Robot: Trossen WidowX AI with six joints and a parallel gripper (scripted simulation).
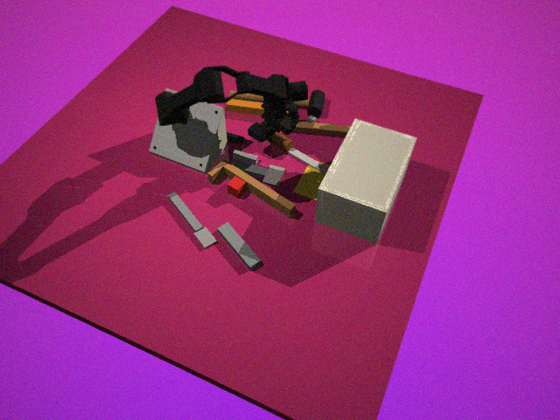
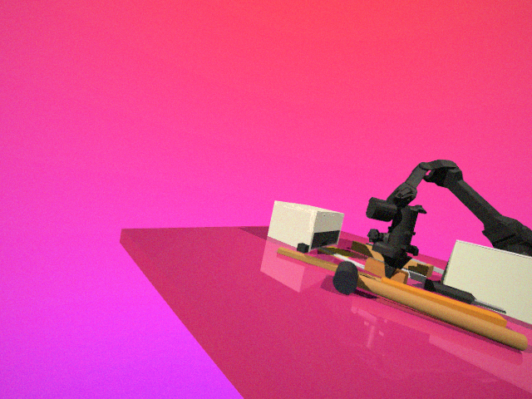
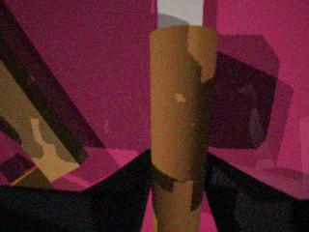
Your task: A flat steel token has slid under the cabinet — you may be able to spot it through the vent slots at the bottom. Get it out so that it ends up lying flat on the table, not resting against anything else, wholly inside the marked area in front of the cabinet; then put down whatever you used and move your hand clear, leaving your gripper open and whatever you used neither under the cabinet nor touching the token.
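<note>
Wrist view shows what the top view half hides: the gripper (image 1: 272, 130) (image 2: 396, 269) (image 3: 176, 156) is closed around a rounded wooden handle (image 1: 282, 142) (image 3: 182, 103), a pale flat blade (image 1: 305, 158) (image 3: 180, 12) extending beyond it. Exterior alone reveals the dark opening low in the boxy, cream cabinet (image 1: 368, 164) (image 2: 291, 224). Yellow marked area (image 1: 308, 181) lies between gripper and cabinet, partly shadowed. I cannot make out the steel token, so its position relative to the gripper is unclear. Glossy crimson surface (image 1: 253, 325) (image 2: 274, 343); faceted red block (image 1: 235, 185).

Crimson tabletop (image 1: 289, 325) (image 2: 274, 343) (image 3: 116, 82) against magenta-violet surroundings, shadows across it.
</note>
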